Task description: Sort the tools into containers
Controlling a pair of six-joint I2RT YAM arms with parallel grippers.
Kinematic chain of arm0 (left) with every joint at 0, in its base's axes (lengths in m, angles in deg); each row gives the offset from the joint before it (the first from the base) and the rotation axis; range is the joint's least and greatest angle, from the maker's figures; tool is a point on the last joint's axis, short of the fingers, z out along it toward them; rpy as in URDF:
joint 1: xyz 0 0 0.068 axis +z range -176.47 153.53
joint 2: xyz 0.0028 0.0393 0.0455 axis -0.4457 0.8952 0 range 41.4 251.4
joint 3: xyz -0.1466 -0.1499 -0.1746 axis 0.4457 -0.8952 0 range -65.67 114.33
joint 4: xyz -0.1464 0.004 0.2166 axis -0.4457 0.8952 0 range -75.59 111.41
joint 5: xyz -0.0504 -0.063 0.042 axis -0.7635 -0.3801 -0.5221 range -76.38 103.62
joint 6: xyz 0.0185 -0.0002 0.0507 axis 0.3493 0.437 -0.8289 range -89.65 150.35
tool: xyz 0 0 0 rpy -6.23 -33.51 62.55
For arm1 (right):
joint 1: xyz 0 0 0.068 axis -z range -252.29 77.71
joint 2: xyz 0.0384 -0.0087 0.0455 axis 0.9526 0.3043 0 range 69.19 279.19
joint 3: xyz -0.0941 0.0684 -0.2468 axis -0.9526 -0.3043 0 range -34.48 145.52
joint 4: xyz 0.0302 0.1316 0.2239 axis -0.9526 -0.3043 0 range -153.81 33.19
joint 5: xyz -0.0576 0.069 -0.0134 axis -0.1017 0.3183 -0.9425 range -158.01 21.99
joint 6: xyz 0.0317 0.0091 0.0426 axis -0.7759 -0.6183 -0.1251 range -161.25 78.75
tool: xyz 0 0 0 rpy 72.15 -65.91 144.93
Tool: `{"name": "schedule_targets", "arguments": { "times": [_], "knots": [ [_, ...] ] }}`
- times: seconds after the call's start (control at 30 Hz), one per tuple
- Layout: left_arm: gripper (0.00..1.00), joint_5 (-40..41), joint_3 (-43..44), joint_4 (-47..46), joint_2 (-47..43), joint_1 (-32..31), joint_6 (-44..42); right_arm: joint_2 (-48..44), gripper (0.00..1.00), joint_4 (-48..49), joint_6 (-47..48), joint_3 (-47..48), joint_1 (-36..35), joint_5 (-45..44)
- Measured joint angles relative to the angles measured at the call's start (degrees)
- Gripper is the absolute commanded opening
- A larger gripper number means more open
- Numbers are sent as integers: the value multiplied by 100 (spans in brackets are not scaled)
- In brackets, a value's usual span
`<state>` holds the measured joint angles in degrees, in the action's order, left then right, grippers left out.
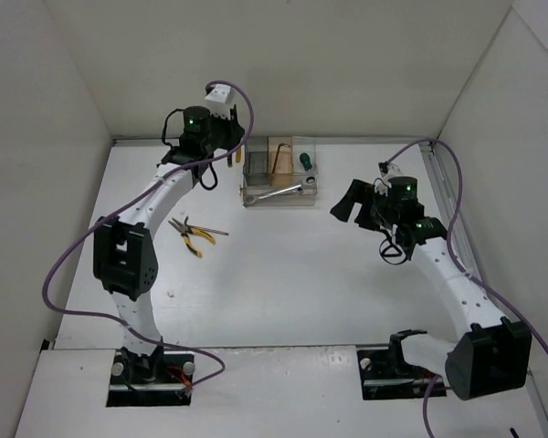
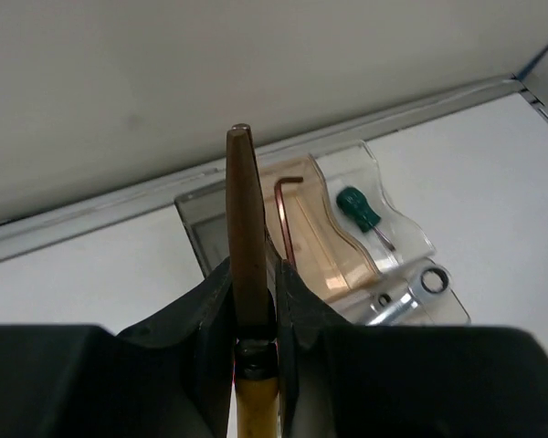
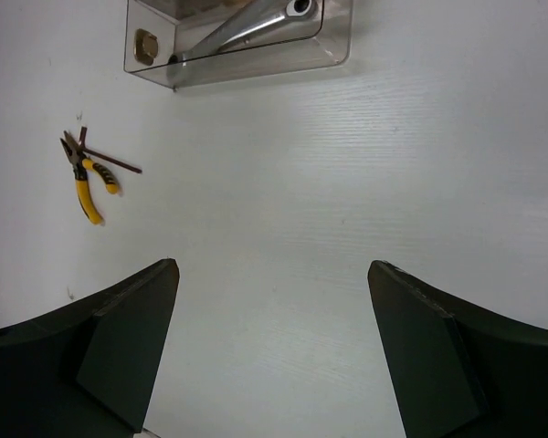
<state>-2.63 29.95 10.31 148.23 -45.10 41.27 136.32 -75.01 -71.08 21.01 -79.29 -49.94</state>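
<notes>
- The left tool [image 2: 253, 274] is clenched on a pair of pliers with yellowish handles [image 2: 242, 201], gripped where jaws meet handles; the tip points up and away in the wrist view.
- The held pair is above the clear plastic organizer box [image 2: 404, 219], near its grey-tinted left compartment.
- The held pair is judged stiff, light and smooth. Slipping through the pads is possible, so a grip low by the handles is favoured.
- The right tool [image 3: 272, 266] is released, fingers wide apart, nothing between them, above bare white desk [image 3: 283, 164].
- The other yellow-handled pliers [image 3: 85, 178] lie flat on the desk, well apart from the box, with a thin dark rod [image 3: 111, 161] lying across them at the jaw end.
- The pliers on the desk are judged rigid and heavier, and the rubbery handles are the best place to hold. The rod is thin and low, so it is judged hard to pinch.
- A dark L-shaped hex key [image 2: 281, 219] stands in the tan middle compartment, a green-handled screwdriver [image 2: 356, 205] lies in the right one, and a shiny silver wrench [image 2: 411, 294] lies in the front tray.
</notes>
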Motion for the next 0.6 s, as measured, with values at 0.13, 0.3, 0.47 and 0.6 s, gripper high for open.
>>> {"name": "schedule_targets", "arguments": {
  "times": [0.13,0.3,0.47,0.6],
  "knots": [
    [0,-59,1034,-184,1082,166,22,-393,83,-138,157,-144,9,15],
    [0,-111,1770,-409,2256,177,192,-852,83,-245,372,-345,37,79],
    [0,-114,2065,-590,3056,177,446,-1150,83,-444,549,-538,55,205],
    [0,-138,2273,-822,3379,177,557,-1209,83,-529,634,-643,79,310]
  ]
}}
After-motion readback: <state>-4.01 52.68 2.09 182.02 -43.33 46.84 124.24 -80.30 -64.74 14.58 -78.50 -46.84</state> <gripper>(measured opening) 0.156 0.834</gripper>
